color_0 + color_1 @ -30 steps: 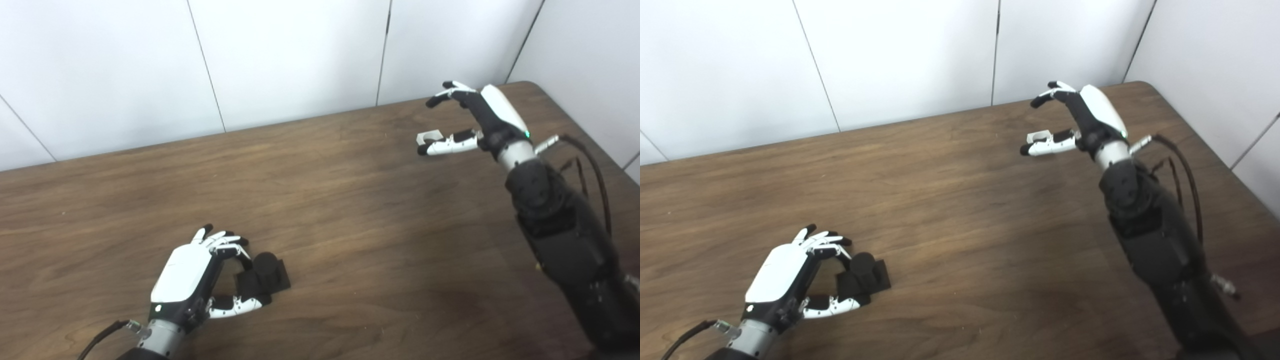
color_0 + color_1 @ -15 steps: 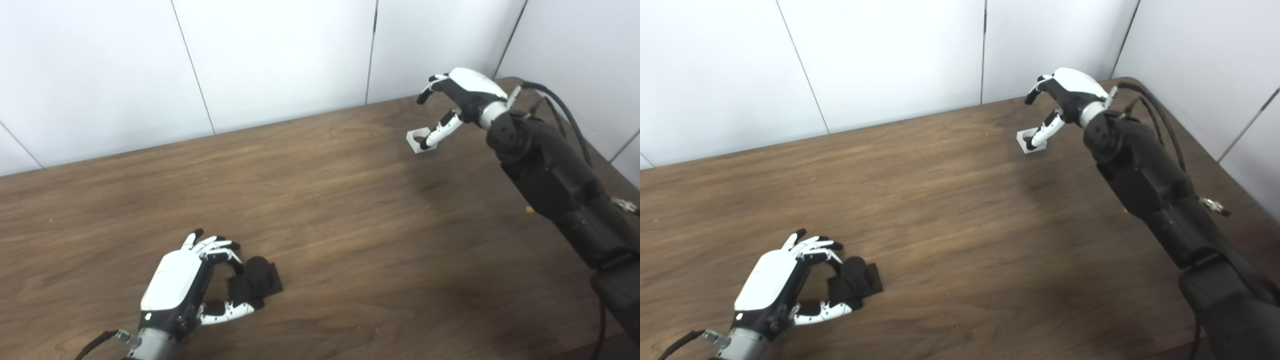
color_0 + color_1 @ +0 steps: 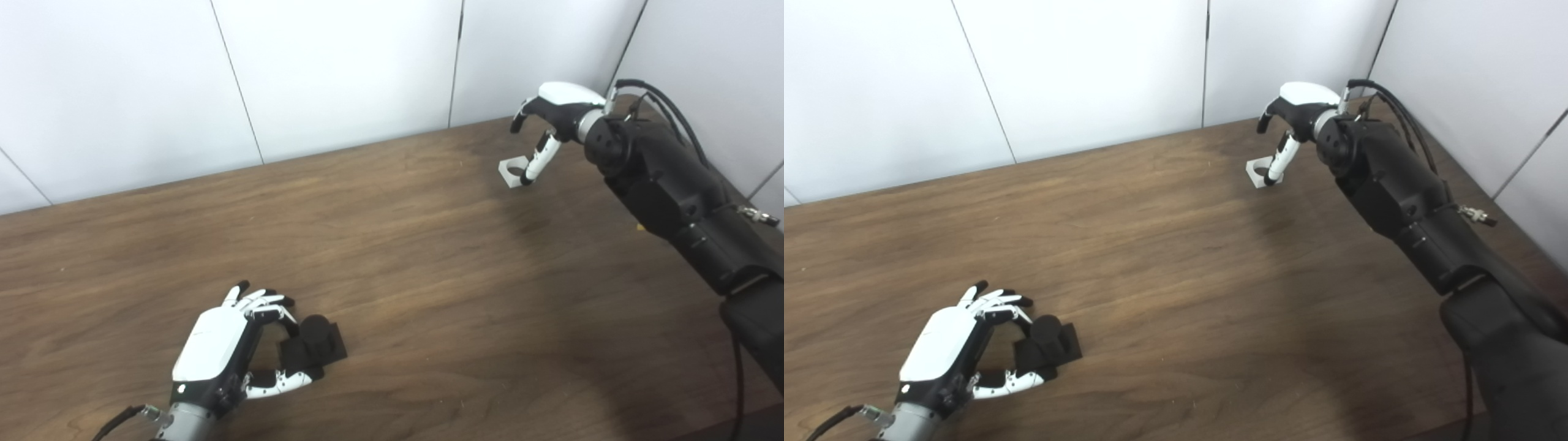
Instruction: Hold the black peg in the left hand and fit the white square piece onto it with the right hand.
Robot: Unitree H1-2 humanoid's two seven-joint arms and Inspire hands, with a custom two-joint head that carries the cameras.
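The black peg (image 3: 313, 344), a short cylinder on a square base, rests on the wooden table (image 3: 392, 257) at the near left. My left hand (image 3: 223, 346) lies beside it, partly closed. Its fingers curl toward the cylinder's left side and its thumb reaches along the base's near edge. The white square piece (image 3: 512, 169) with a round hole lies flat at the far right of the table. My right hand (image 3: 560, 104) hovers over it palm down and open. Its thumb (image 3: 539, 160) points down to the piece's right edge, and the other fingers curl above, clear of the piece.
White wall panels (image 3: 343, 73) close off the table's far edge and right side. The right forearm (image 3: 674, 196) with its cables stretches across the table's right part. Bare wood lies between the two hands.
The camera shifted early on. The right arm swung in toward the far corner and the hand turned palm down, its thumb dropping to the white piece. The left hand and peg stayed put.
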